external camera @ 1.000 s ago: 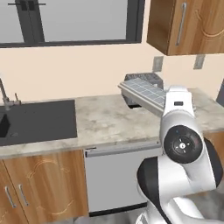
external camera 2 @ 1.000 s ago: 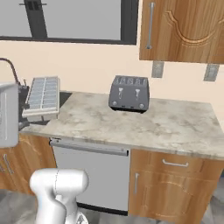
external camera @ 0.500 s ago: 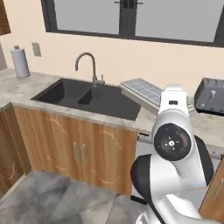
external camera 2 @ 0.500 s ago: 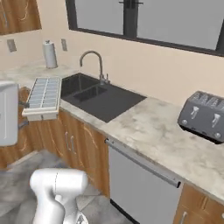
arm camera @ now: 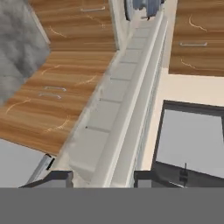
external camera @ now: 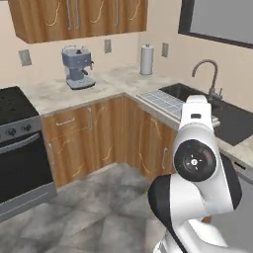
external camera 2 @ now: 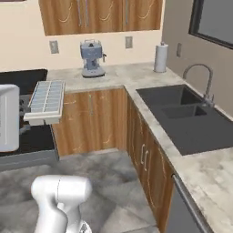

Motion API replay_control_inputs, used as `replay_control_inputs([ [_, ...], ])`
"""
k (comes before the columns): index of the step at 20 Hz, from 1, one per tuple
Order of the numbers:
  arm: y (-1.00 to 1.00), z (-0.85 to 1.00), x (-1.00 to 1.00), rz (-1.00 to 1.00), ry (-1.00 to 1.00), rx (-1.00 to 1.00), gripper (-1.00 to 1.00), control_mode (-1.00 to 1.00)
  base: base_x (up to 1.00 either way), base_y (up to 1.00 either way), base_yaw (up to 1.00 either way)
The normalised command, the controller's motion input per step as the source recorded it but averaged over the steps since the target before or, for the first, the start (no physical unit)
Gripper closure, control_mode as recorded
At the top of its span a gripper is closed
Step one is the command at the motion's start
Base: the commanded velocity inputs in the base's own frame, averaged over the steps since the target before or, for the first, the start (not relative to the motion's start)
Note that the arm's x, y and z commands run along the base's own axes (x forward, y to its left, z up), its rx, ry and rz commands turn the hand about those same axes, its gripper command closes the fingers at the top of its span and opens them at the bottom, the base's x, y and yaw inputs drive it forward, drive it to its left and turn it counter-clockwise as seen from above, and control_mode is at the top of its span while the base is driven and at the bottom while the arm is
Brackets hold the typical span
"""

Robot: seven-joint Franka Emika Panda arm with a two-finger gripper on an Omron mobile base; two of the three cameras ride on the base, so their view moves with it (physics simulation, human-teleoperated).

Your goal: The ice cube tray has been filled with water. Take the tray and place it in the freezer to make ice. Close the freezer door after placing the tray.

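End effector clamped on ice cube tray edge; tray cells' contents indiscernible.

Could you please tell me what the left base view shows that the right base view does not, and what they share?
Left base view alone: the oven's door handle below the black stovetop. Right base view alone: the sink's two basins, seen whole, and the ice cube tray entire, carried level in front of the stove. Both: the tray, the blue coffee machine, the paper towel roll and the faucet.
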Motion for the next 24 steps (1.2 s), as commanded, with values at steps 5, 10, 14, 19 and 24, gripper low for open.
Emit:
replay_control_inputs([
  [5, 0.0, 0.0, 0.0, 0.0, 0.0, 0.0, 1.0, 1.0, 0.0, 0.0, 0.89],
  [10, 0.0, 0.0, 0.0, 0.0, 0.0, 0.0, 1.0, 1.0, 0.0, 0.0, 0.83],
  [14, 0.0, 0.0, 0.0, 0.0, 0.0, 0.0, 1.0, 1.0, 0.0, 0.0, 0.8],
  [19, 0.0, 0.0, 0.0, 0.0, 0.0, 0.0, 1.0, 1.0, 0.5, 0.0, 0.62],
  [24, 0.0, 0.0, 0.0, 0.0, 0.0, 0.0, 1.0, 1.0, 1.0, 0.0, 0.24],
])
